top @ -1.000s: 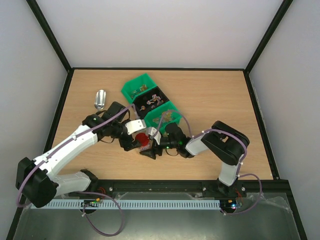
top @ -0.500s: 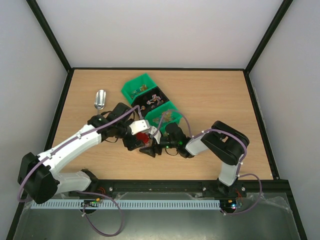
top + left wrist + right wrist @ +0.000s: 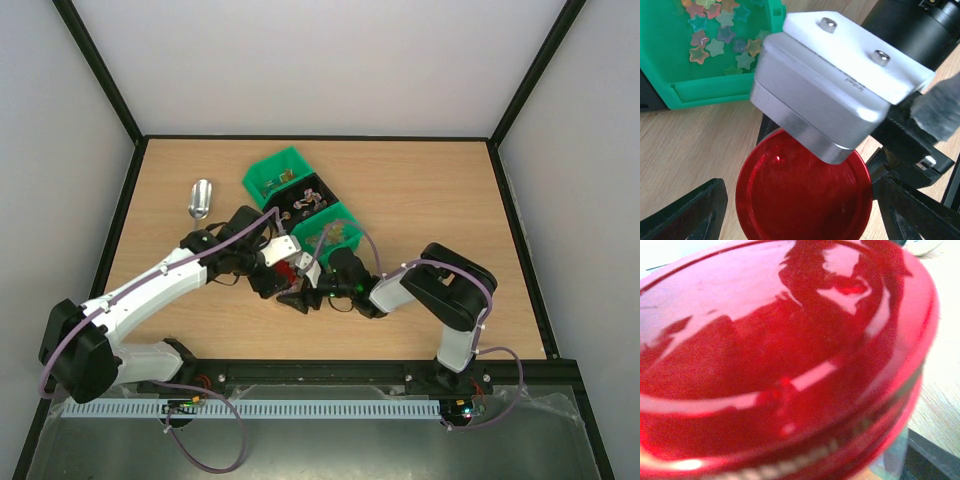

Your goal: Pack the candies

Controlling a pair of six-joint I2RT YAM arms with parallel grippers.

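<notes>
The candies [image 3: 720, 37] are tiny coloured stars lying in a green bin [image 3: 322, 238]. A red lid [image 3: 802, 192] sits on a clear jar [image 3: 892, 460] standing on the table by that bin. My left gripper [image 3: 802, 200] hangs over the lid, open. Its fingers [image 3: 685, 215] flank the rim, and a sliver of table shows on the left side. My right gripper [image 3: 297, 297] reaches in low from the right at the jar. The lid [image 3: 780, 355] fills the right wrist view and hides those jaws. The right wrist block [image 3: 835, 95] overlaps the lid's far edge.
Next to the candy bin stand a black compartment [image 3: 305, 203] holding small items and another green bin [image 3: 272, 178], in a diagonal row. A metal scoop [image 3: 200, 198] lies at the left. Black frame walls [image 3: 125, 215] edge the wooden table.
My left gripper has shifted up and to the right, settling more squarely over the red lid. The right gripper has crept slightly closer to the jar.
</notes>
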